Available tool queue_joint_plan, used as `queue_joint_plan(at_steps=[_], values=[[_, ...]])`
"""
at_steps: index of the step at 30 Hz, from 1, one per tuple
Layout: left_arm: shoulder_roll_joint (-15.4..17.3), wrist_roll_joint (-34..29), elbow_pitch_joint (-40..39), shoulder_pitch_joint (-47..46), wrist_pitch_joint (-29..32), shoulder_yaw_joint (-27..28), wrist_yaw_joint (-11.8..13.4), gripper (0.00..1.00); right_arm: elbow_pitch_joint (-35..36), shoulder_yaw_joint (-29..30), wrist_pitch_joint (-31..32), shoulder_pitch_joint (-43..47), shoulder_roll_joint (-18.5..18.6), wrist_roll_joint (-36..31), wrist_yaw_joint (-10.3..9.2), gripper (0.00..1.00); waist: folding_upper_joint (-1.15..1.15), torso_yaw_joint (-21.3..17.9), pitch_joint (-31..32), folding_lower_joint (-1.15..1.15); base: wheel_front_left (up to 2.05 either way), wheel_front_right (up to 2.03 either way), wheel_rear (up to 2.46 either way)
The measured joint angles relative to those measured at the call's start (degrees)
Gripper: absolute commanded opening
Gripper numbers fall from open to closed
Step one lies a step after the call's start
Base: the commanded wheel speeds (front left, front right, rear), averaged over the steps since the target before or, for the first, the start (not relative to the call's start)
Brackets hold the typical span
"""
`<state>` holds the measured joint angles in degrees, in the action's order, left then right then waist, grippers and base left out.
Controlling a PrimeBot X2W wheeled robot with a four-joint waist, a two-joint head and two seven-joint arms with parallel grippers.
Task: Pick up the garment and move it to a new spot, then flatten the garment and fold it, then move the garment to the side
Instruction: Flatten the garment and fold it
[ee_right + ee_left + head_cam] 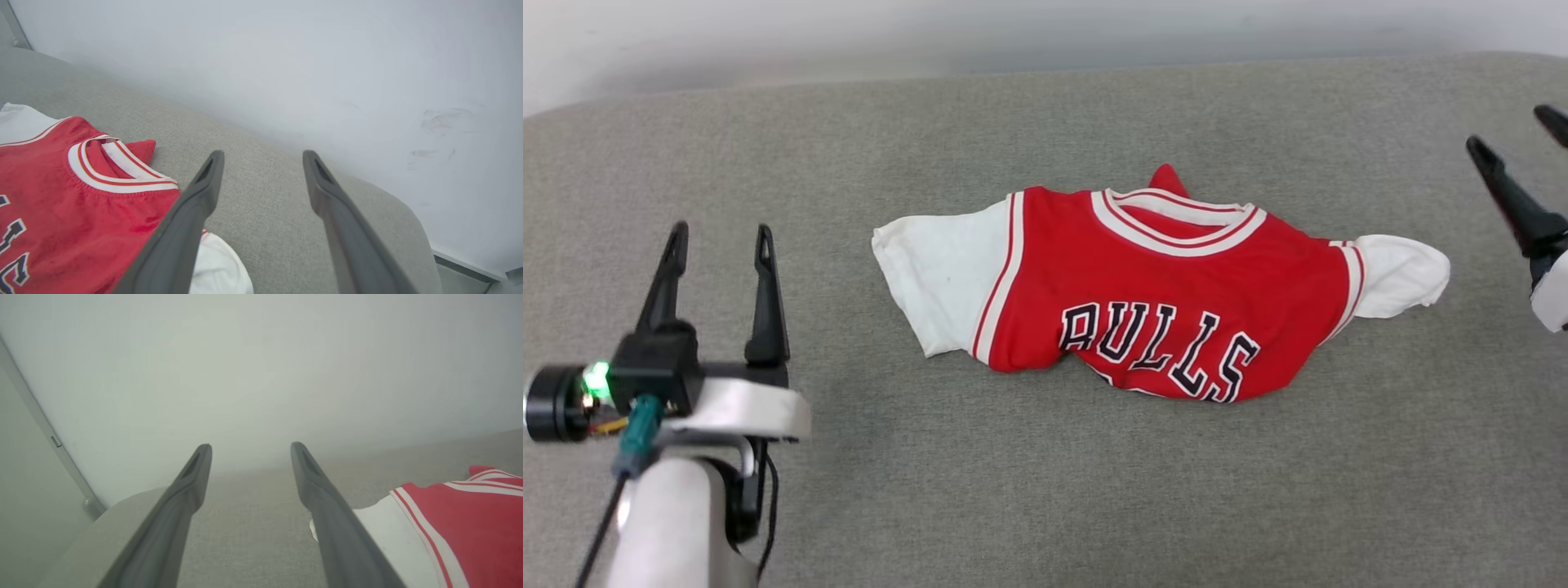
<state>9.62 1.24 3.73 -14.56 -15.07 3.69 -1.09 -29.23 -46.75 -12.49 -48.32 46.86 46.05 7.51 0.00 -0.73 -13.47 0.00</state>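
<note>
Jersey lies bunched at the middle of the grey fabric surface, both grippers clear of it.
The surface runs from the near edge to the pale wall on the far side. The red jersey lies front up, neckline toward the far side, black white-edged BULLS lettering along its rumpled near edge, white sleeves showing at its left and right ends. The left gripper hovers near left, fingers parted with nothing between them, well apart from the cloth. The right gripper is at the far right edge, fingers likewise spread and empty.
</note>
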Motion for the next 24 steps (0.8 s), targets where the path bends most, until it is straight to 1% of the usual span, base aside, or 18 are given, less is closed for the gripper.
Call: queue_joint_plan(at_steps=[3,5,9,10,12,14,16,19,22,24], values=[[1.83,0.26,2.47,-3.86,1.46,-0.32,-1.66,1.00,0.05,8.23,-2.11,3.35,-2.90,-4.88,0.00,1.00,0.00,-0.72,0.10,0.00,0.00,0.00,0.00],[3.31,0.63,3.69,-7.01,3.74,-0.75,-2.80,1.00,1.34,15.12,-2.46,6.38,-5.46,-8.88,-0.01,1.00,0.00,-1.10,-0.15,0.00,0.00,0.00,0.00],[6.33,2.31,5.86,-13.46,10.12,-2.35,-4.91,1.00,10.57,31.00,-2.60,14.75,-12.58,-19.11,-0.01,1.00,0.00,-1.81,-1.23,0.00,0.00,0.00,0.00],[7.25,3.02,6.43,-15.04,12.32,-2.97,-5.35,1.00,13.24,33.40,-2.60,17.49,-14.48,-21.57,-0.01,1.00,0.00,-2.03,-1.54,0.00,0.00,0.00,0.00],[8.89,5.11,7.60,-18.25,16.86,-4.59,-5.91,1.00,16.82,36.49,-2.59,22.54,-17.57,-25.09,0.00,1.00,0.00,-2.51,-2.24,0.00,0.00,0.00,0.00],[10.74,7.67,8.81,-21.58,21.73,-6.75,-6.11,1.00,19.86,38.73,-2.59,25.61,-19.74,-27.62,-0.01,1.00,0.00,-2.92,-3.01,0.00,0.00,0.00,0.00],[13.23,11.37,9.70,-24.66,27.55,-10.99,-6.24,1.00,22.51,40.46,-2.59,27.37,-21.40,-29.29,-0.01,1.00,0.00,-3.39,-3.82,0.00,0.00,0.00,0.00],[16.80,19.18,10.77,-28.94,37.00,-17.45,-6.31,1.00,25.31,42.08,-2.56,29.62,-23.34,-30.97,-0.01,1.00,0.00,-4.06,-5.19,0.00,0.00,0.00,0.00],[21.99,25.29,10.80,-33.04,46.30,-24.04,-6.31,1.00,27.28,42.50,-2.01,30.59,-24.46,-32.20,-0.01,1.00,0.00,-4.81,-6.72,0.01,0.00,0.00,0.00],[24.15,29.92,10.81,-35.56,51.89,-27.52,-6.31,1.00,28.26,42.65,-1.85,30.76,-25.05,-32.56,-0.01,1.00,0.00,-5.31,-7.86,0.00,0.00,0.00,0.00]])
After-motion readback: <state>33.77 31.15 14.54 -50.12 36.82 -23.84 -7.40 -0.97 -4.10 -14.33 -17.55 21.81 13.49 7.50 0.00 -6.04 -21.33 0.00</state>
